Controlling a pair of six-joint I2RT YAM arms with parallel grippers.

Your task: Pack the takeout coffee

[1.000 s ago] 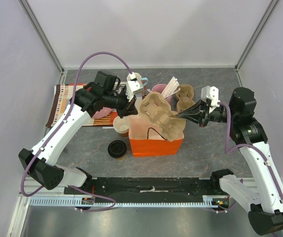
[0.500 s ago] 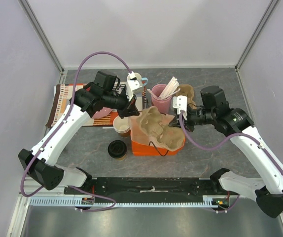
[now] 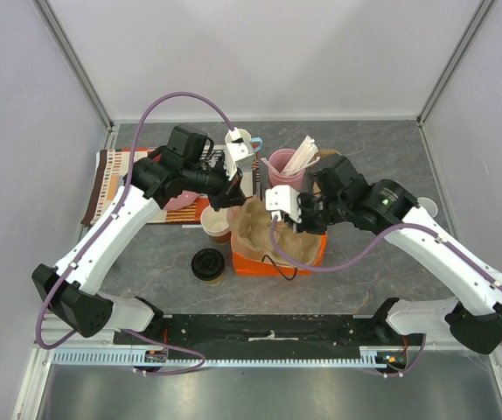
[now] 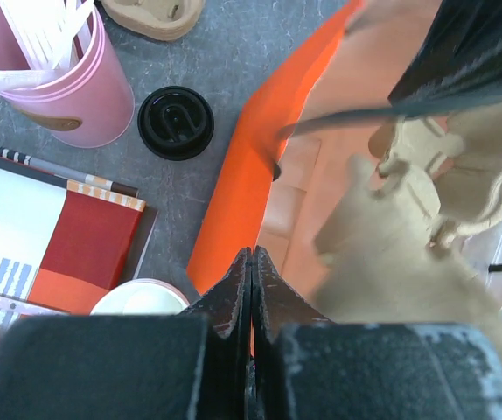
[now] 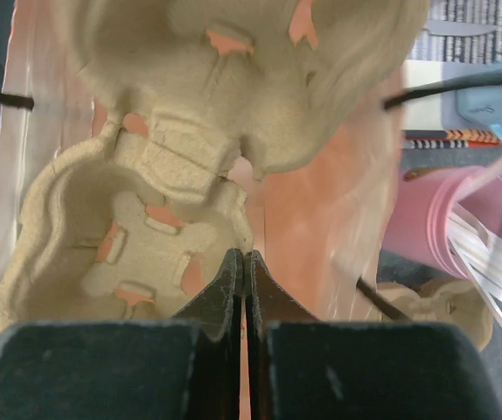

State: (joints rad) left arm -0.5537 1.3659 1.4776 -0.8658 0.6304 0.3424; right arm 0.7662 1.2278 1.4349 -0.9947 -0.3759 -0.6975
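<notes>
The takeout coffee (image 3: 208,264), a brown cup with a black dome lid, stands on the table left of the orange paper bag (image 3: 277,256). My left gripper (image 3: 227,199) is shut on the bag's far left edge, which shows in the left wrist view (image 4: 233,188). My right gripper (image 3: 302,220) is shut on the rim of a tan pulp cup carrier (image 3: 264,227), which sits in the bag's mouth. In the right wrist view the carrier (image 5: 146,219) fills the bag in front of the shut gripper (image 5: 244,255).
Stacked lidless paper cups (image 3: 215,224) stand against the bag's left side. A pink cup of stirrers (image 3: 286,164), a blue mug (image 3: 242,140) and a second carrier (image 3: 324,160) stand behind. Striped menus (image 3: 111,175) lie left. A black lid (image 4: 175,122) lies beside the pink cup (image 4: 50,83).
My right arm has swung left and down, carrying the cup carrier from above the bag into its mouth. The left arm has held still on the bag.
</notes>
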